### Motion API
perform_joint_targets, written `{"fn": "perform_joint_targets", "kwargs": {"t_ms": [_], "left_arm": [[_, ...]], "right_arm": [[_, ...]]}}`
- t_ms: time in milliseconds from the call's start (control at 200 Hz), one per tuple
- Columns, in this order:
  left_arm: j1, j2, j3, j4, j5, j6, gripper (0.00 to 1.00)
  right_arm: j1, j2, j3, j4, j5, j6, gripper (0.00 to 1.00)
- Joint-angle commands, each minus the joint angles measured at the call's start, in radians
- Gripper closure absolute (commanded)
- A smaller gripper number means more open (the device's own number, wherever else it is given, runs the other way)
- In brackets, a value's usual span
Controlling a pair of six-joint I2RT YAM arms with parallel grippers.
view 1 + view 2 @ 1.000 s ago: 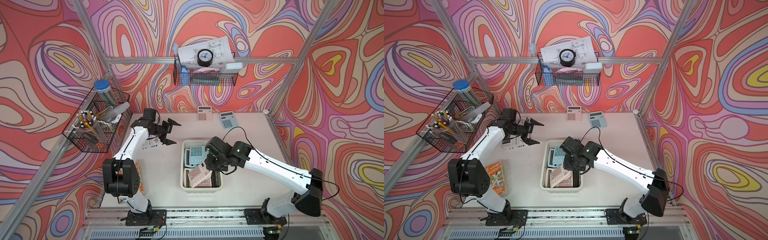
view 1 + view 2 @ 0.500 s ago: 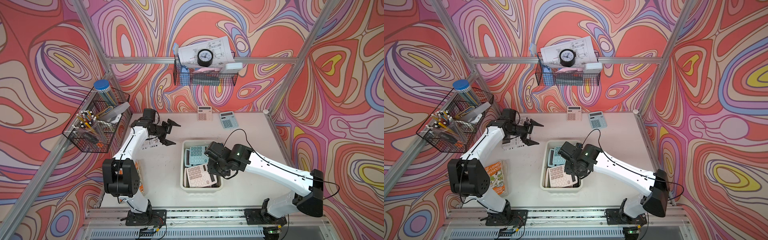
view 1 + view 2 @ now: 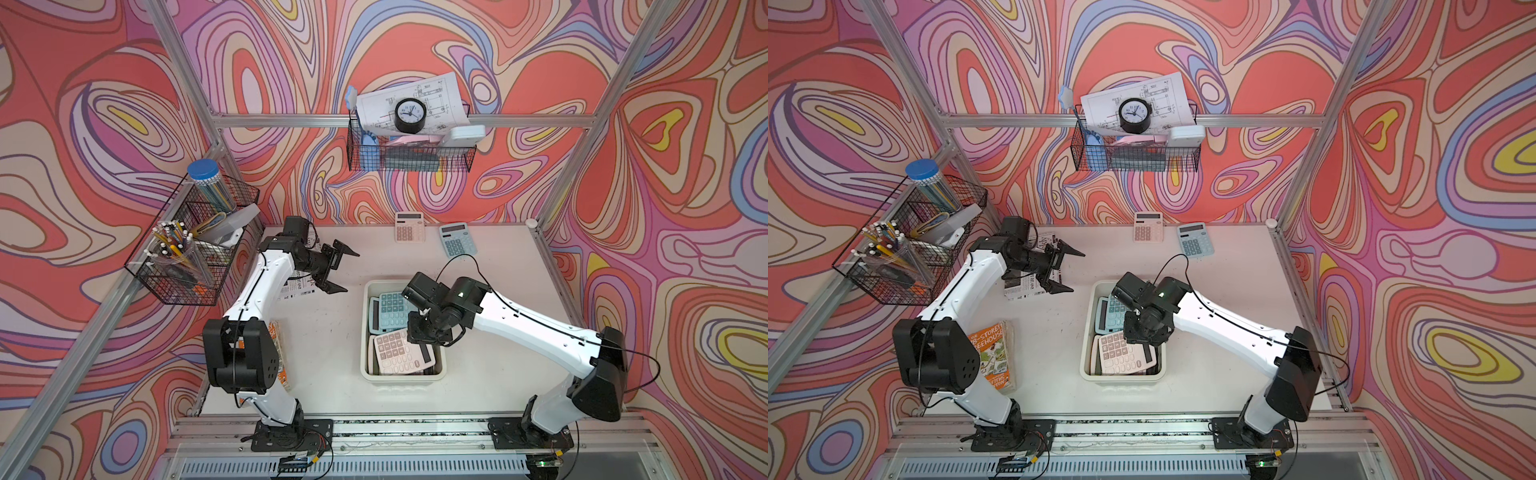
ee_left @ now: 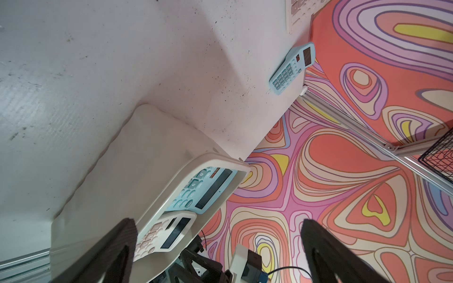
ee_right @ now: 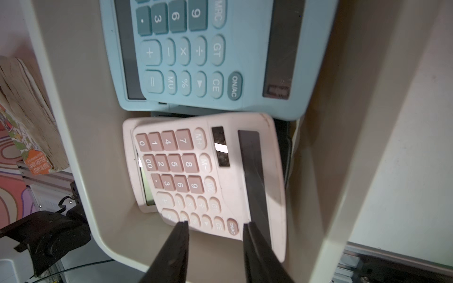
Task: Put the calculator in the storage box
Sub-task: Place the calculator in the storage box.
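Pink calculator (image 5: 208, 176) laid flat in storage box (image 5: 81, 159), long side across, just under right gripper (image 5: 215, 224): jaws parted, nothing held. Left gripper (image 3: 349, 272) spread wide, farther off.

White table (image 3: 332, 340): storage box (image 3: 403, 376) centre; pink calculator (image 3: 409, 226), blue calculator (image 3: 457, 240) rear; book (image 3: 992, 357), newspaper (image 3: 1025, 286) left.

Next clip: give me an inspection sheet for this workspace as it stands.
Surface: white table, dirt-specked.
Job's things: storage box holds boxed pink calculator and boxed blue calculator; loose pink calculator and loose blue calculator lie by the back wall.
Clutter: book and printed paper by the left arm.
Grippers: left gripper open, empty, apart from the box; right gripper open over the boxed pink calculator, holding nothing.
Cables: black cable loops off the right arm.
Surroundings: back wire basket and side wire basket on the frame; patterned walls.
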Motion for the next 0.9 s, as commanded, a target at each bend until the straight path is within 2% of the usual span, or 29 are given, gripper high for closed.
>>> {"fn": "perform_joint_targets", "kwargs": {"t_ms": [0, 195, 431, 556, 731, 896], "left_arm": [[0.005, 0.019, 0.027, -0.057, -0.026, 0.04, 0.02], [0.005, 0.032, 0.03, -0.065, -0.029, 0.049, 0.02], [0.005, 0.066, 0.07, -0.095, -0.029, 0.064, 0.02], [0.005, 0.084, 0.088, -0.108, -0.029, 0.073, 0.02], [0.005, 0.101, 0.109, -0.13, -0.034, 0.083, 0.02], [0.005, 0.119, 0.147, -0.175, -0.044, 0.105, 0.02]], "right_arm": [[-0.031, 0.05, 0.024, 0.025, -0.081, -0.101, 0.62], [-0.051, 0.134, 0.078, -0.072, -0.061, -0.114, 0.64], [-0.049, 0.065, 0.018, -0.187, -0.041, 0.008, 0.67], [-0.05, 0.063, 0.018, -0.211, -0.053, 0.021, 0.67], [-0.05, 0.112, 0.096, -0.269, -0.049, 0.015, 0.71], [-0.056, 0.157, 0.241, -0.298, -0.018, -0.033, 0.72]]}}
